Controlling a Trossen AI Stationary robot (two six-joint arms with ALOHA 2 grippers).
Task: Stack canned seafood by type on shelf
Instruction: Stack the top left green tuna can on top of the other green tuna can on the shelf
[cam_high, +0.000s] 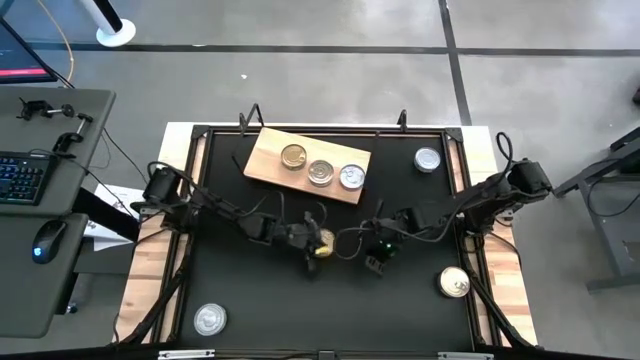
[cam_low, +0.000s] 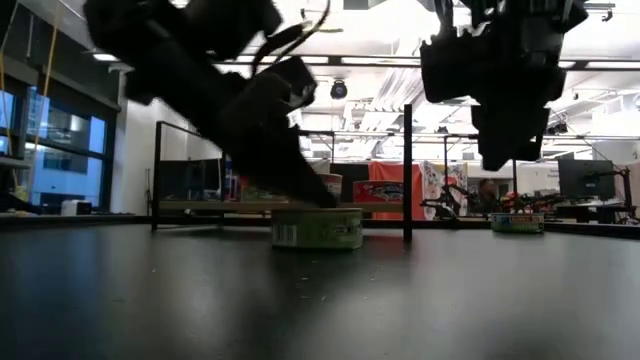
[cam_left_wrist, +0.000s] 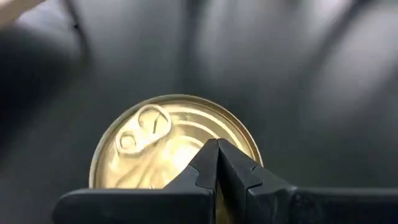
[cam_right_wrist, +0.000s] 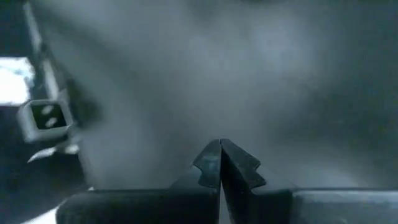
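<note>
1. Left gripper (cam_left_wrist: 217, 163): fingers together, tips over gold-topped tin (cam_high: 321, 243) at mid-table; should part them wide and straddle the rim before lifting
2. Tin: low, round, pull-tab lid, green label
3. Shelf (cam_high: 268, 157): holds three tins in a row
4. Right gripper (cam_right_wrist: 221, 163): fingers together, idle nearby

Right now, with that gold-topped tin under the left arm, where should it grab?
Probably across the round side wall of the gold-topped tin, coming straight down from above. It lies flat, pull-tab up, and the left gripper, fingers shut, must open first.
</note>
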